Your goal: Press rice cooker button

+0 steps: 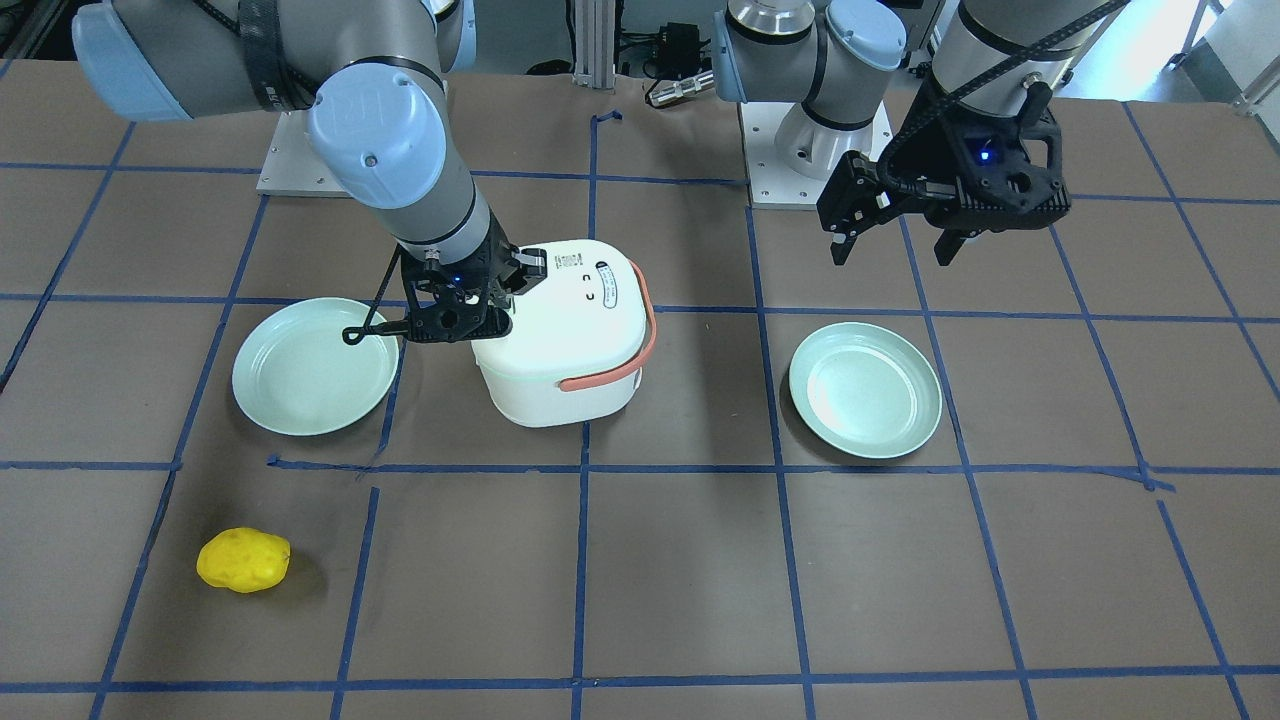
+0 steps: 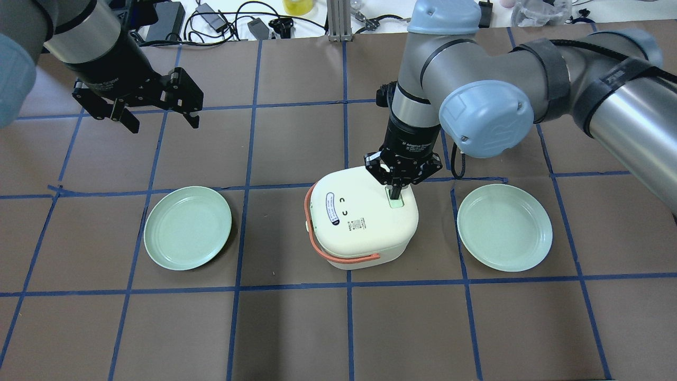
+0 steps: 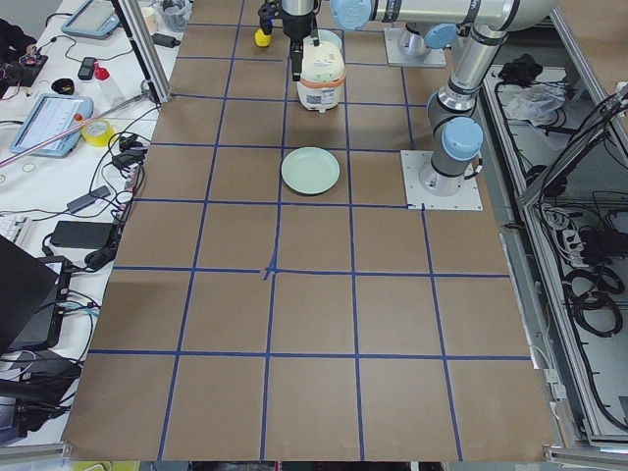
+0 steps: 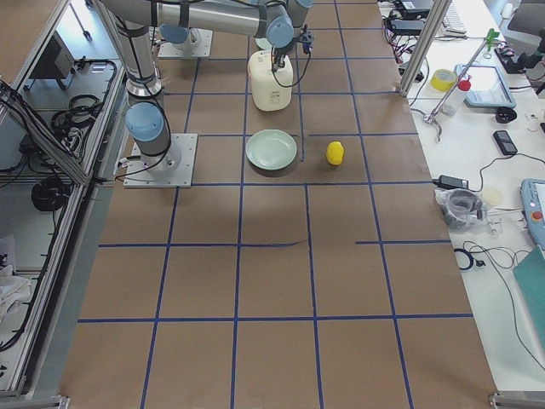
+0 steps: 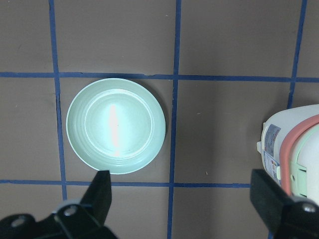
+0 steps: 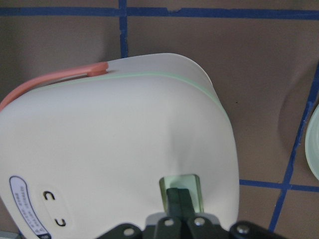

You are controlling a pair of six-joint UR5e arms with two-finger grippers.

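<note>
Writing on the cooker: The white rice cooker (image 2: 365, 222) has a long oval sticker (image 2: 330, 209) on its lid. The print on it is too small to read. Beside it are two dark marks like little letter c's, and a small square patch of code.

Writing on the arm: The black band (image 2: 412, 144) above the right gripper has white words. I cannot read them for sure.

Where the cooker is: It stands upright in the middle of the table (image 2: 296, 333), between the two plates.

Which way it points: It is turned a little. The pale green button (image 6: 180, 186) is at the end of the lid toward the robot's right and a bit away from the robot. The sticker end points to the robot's left. The orange handle (image 2: 353, 259) lies folded down around the left and near sides.

Right gripper: The right gripper (image 2: 395, 191) points down at a slight tilt. Its two fingers are pressed together, with nothing between them, and the tips sit on the button.

Left gripper: The left gripper (image 2: 161, 123) hangs in the air well away from the cooker. Its fingers are spread wide and it holds nothing.

Plates: The left plate (image 2: 188, 227) and the right plate (image 2: 505, 227) are light green. They do not touch the cooker.

Yellow lump: A bumpy yellow lump (image 1: 243, 560) lies alone on the robot's right, far from the robot.

Table: It is brown, and blue tape (image 2: 350, 328) marks it into squares.

Room: Desks (image 3: 59, 118) along the table's far edge hold cables, screens and a roll of yellow tape.
</note>
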